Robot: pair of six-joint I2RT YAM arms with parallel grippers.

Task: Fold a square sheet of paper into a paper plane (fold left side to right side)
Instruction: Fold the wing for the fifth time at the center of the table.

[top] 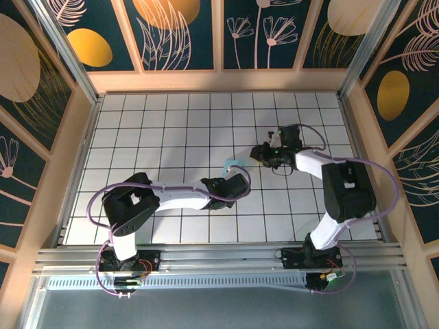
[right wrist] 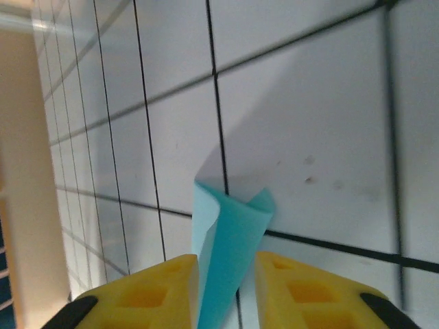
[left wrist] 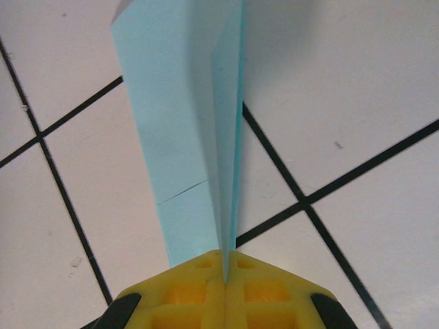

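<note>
Left end effector (left wrist: 225, 273) pinches the paper plane (left wrist: 185, 123) at its centre crease, above the worktop (left wrist: 370, 82). Right end effector (right wrist: 226, 264) has jaws narrowly parted, with the curled paper edge loose between them. Judged: light, floppy, easily crumpled; grip the layered crease.

White black-gridded tabletop (top: 171, 123), dark floral wall panels (top: 178, 34) around

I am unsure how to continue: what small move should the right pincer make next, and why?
Probably draw the right pincer back off the blue paper: its jaws stand apart around the paper's end, while the left pincer is shut on the fold.
</note>
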